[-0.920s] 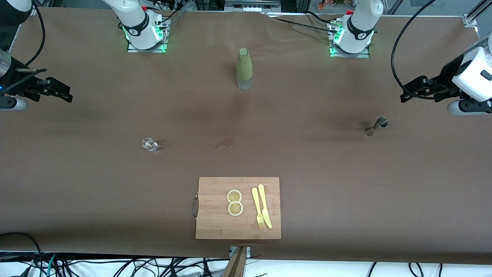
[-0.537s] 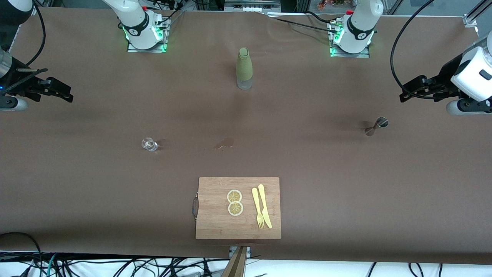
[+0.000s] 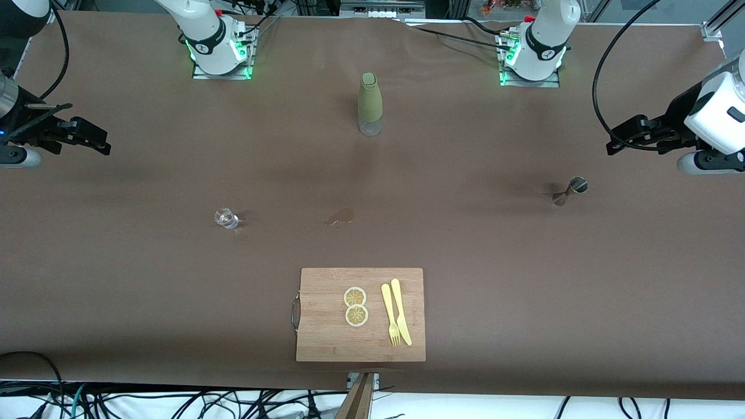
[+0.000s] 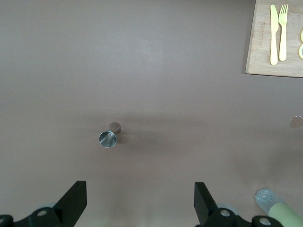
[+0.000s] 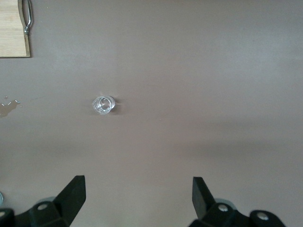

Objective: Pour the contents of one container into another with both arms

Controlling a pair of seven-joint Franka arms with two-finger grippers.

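Observation:
The tiny clear glass tumbler (image 3: 226, 218) stands on the brown table toward the right arm's end, also in the right wrist view (image 5: 102, 105). The silvery jigger (image 3: 569, 191) stands toward the left arm's end, its open mouth showing in the left wrist view (image 4: 109, 137). My right gripper (image 3: 100, 141) hangs open over the table's edge, well apart from the tumbler, with nothing between its fingers (image 5: 138, 179). My left gripper (image 3: 616, 141) hangs open over the table close to the jigger but above it, also empty (image 4: 139, 185).
An olive-green bottle (image 3: 369, 105) stands mid-table near the bases. A wooden cutting board (image 3: 326, 326) with two lemon slices, a yellow fork and a knife lies near the front camera. A small wet stain (image 3: 341, 217) marks the cloth between tumbler and jigger.
The left arm's hand shifted very slightly and came back. The tumbler, the jigger and the right arm have not moved.

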